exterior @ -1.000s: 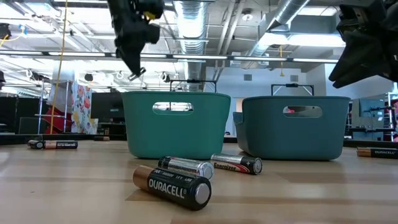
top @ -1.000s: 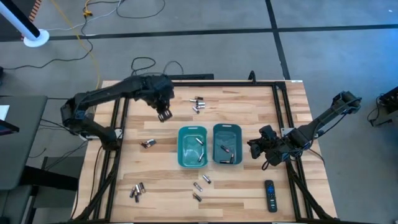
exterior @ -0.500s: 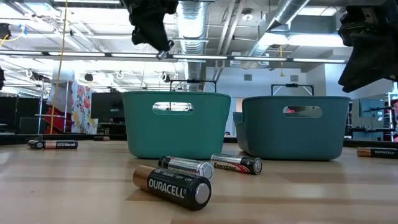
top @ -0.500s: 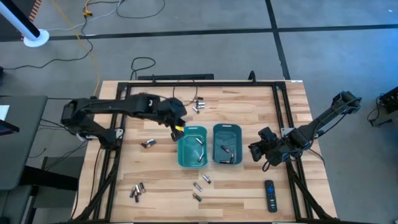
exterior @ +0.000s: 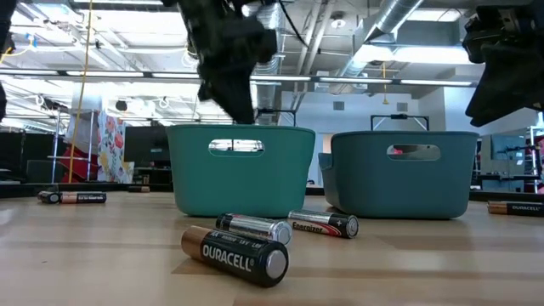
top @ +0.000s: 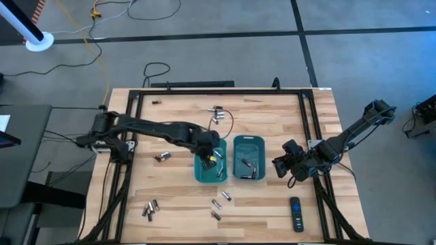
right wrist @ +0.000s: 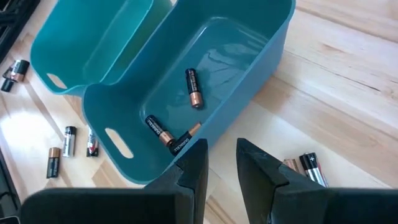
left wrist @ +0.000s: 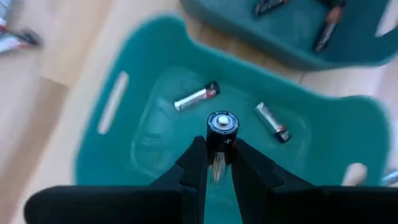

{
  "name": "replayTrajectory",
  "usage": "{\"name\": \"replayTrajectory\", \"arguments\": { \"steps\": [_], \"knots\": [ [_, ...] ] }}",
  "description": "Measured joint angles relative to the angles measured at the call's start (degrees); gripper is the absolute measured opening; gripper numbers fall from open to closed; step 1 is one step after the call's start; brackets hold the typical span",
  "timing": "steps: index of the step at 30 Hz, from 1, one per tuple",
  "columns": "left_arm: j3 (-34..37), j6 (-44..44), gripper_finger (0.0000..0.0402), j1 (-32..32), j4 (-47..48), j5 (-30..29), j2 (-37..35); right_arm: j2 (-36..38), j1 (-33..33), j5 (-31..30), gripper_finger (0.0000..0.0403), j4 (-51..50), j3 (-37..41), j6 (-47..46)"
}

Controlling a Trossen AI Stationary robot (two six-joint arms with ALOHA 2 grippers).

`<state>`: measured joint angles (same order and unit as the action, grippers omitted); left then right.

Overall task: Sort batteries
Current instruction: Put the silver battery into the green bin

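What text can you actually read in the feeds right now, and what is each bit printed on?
"DURACELL": on the dark, copper-ended battery lying nearest the low camera.
"Energizer": on the dark battery behind it to the right, in front of the teal bins.
Too small to read: print on the batteries at the far left and far right of the low view.
Blurred: labels on the batteries seen in both wrist views, and the remote control.
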<state>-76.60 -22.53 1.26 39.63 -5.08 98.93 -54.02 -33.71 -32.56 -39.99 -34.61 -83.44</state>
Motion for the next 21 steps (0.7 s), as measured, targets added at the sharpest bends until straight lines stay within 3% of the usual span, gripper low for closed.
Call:
{"name": "replayTrajectory", "arguments": {
  "steps": [11,21],
  "knots": [
    [0.0,-4.0,0.0055,0.0,-1.7,4.0,9.7,0.0,0.0,1.4,0.0103,0.0,0.0,0.8],
    [0.0,-5.3,0.0071,0.0,-2.3,4.3,10.8,0.0,0.0,1.4,0.0103,0.0,0.0,1.4]
  ]
}}
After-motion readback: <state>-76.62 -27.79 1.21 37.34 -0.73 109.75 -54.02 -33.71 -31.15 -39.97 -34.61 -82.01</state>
